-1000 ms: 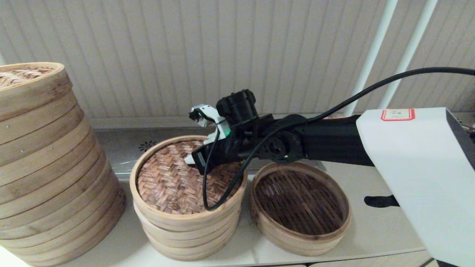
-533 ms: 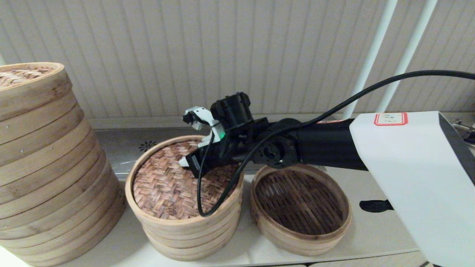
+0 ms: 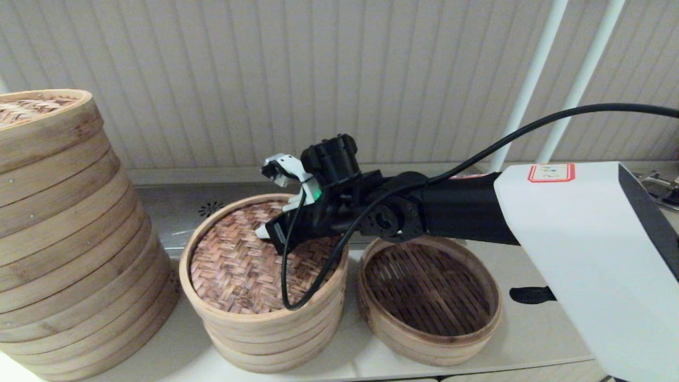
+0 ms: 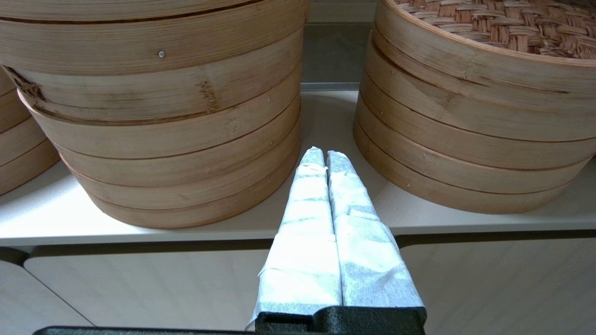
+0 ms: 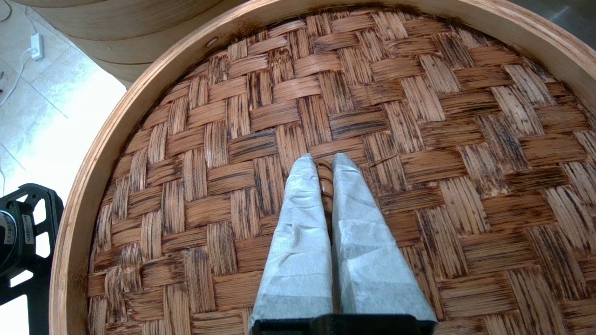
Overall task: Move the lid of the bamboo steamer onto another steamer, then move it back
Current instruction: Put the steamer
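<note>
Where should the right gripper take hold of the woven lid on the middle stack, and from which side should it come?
Probably at the bamboo steamer lid's small loop handle, coming from above and the right with one finger on each side of it. The woven top has this handle at its middle, and the right gripper, shut, holds it. The near right edge faces the empty steamer.

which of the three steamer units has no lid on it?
The low single steamer on the right: its dark slatted floor is exposed. The middle stack carries the reddish woven lid under the right hand; the tall left stack has a paler lid.
</note>
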{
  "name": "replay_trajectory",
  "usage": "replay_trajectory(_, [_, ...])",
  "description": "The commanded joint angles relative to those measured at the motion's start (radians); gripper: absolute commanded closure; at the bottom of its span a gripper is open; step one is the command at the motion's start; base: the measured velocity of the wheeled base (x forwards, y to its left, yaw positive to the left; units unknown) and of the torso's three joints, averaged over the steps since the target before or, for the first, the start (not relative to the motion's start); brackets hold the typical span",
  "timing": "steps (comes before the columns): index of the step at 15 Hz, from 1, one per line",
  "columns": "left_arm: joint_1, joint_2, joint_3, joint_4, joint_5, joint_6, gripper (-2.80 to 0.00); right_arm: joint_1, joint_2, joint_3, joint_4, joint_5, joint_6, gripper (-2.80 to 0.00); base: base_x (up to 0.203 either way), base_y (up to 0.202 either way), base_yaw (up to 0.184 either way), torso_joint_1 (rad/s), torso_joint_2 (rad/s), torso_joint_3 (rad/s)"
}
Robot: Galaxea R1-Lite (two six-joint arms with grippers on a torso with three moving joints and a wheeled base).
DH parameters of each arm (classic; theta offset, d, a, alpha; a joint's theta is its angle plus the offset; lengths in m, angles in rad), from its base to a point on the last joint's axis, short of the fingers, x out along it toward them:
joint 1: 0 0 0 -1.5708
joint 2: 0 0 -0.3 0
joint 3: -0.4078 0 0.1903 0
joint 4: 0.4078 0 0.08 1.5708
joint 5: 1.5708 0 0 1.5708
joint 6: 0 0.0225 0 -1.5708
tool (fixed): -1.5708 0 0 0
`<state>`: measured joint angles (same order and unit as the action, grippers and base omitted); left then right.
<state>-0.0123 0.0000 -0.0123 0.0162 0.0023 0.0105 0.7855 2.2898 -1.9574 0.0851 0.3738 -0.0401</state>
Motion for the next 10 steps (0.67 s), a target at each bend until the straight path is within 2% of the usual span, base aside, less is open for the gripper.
replay_trajectory(1, [0.0, 0.002, 0.0, -0.001, 0.001, 0.0, 0.0, 0.0, -0.003, -0.001, 0.002, 0.001, -0.002, 0.0, 0.0, 0.0, 0.0, 0.0, 0.0, 0.0])
replay_trajectory(10, [0.0, 0.002, 0.0, 0.001, 0.001, 0.0, 0.0, 0.001, -0.004, -0.006, -0.057, -0.009, 0.002, 0.0, 0.0, 0.0, 0.0, 0.0, 0.0, 0.0])
